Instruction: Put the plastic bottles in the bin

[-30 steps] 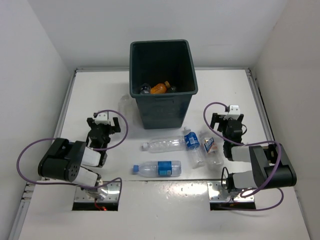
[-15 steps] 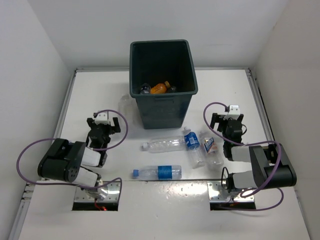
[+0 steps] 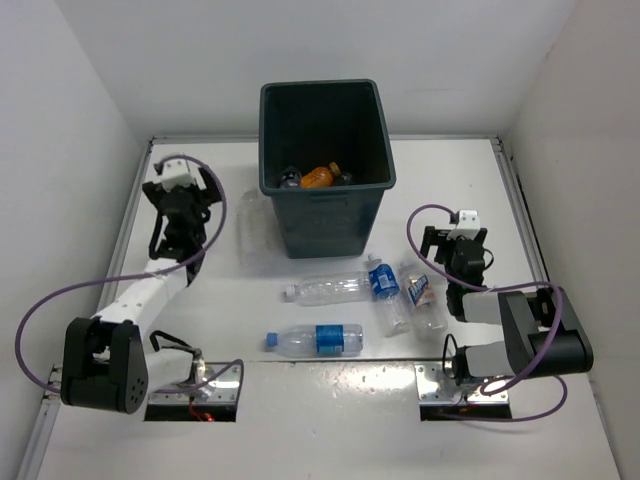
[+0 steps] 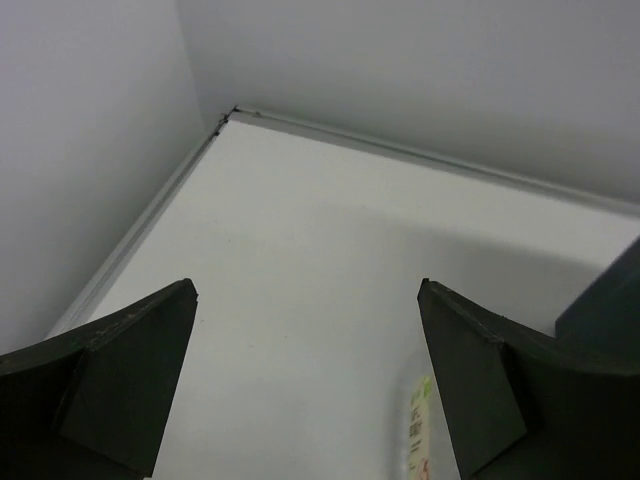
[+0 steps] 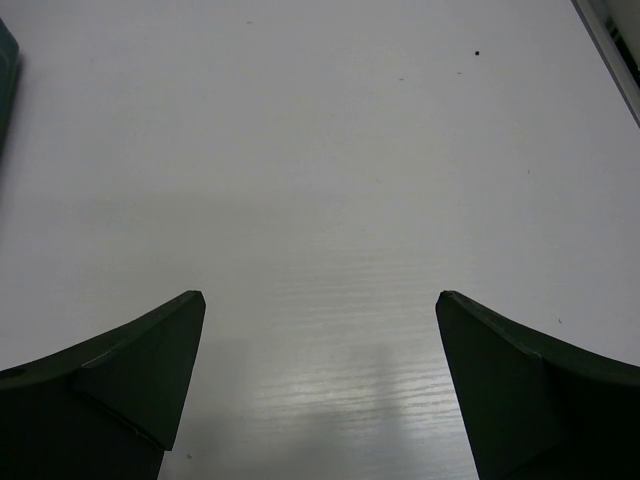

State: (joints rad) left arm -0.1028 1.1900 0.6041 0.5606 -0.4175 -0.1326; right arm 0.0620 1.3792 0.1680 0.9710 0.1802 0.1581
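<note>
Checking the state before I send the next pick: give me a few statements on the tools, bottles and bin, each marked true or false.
1. The left tool and the right tool are both open and hold nothing. True.
2. All the plastic bottles are already in the bin. False: at least four lie on the table in front of it.
3. The bin lies tipped on its side. False: it stands upright, with its opening facing up.
4. An orange item sits inside the bin. True.
5. The right tool hangs over the bin. False: it is over bare table, to the right of the bin.
</note>
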